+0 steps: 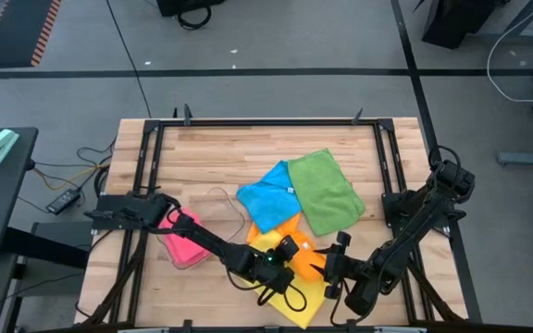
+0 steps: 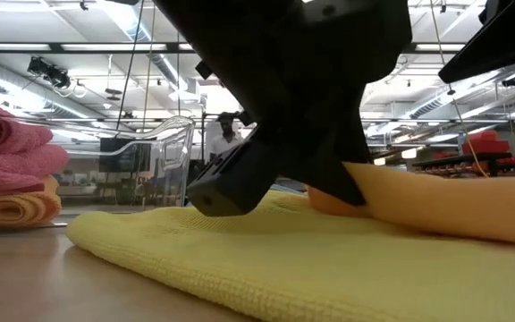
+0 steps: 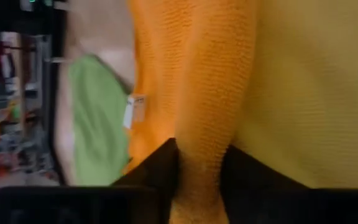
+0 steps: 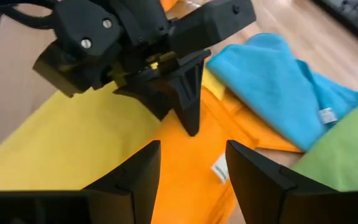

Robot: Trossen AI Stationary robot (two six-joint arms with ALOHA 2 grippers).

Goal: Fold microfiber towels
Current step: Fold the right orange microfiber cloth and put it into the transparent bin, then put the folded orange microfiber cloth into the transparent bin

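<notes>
An orange towel lies near the table's front edge, partly on a yellow towel. My left gripper has come down on the orange towel, with cloth between its fingers. Just to its right, my right gripper stands open over the same towel with nothing between its fingers. Behind them a blue towel and a green towel lie on the table. A pink towel rests in a clear tray on the left. My left gripper pinches a raised ridge of the orange towel between its two fingers, on the side next to the yellow towel. The fingers slant down onto it from the table's left. The rest of the towel lies on the yellow towel and the table.
A black frame runs round the tabletop. In the low view folded pink towels are stacked on an orange one at the left, and a person stands far off in the room. Bare wood shows along the table's far side.
</notes>
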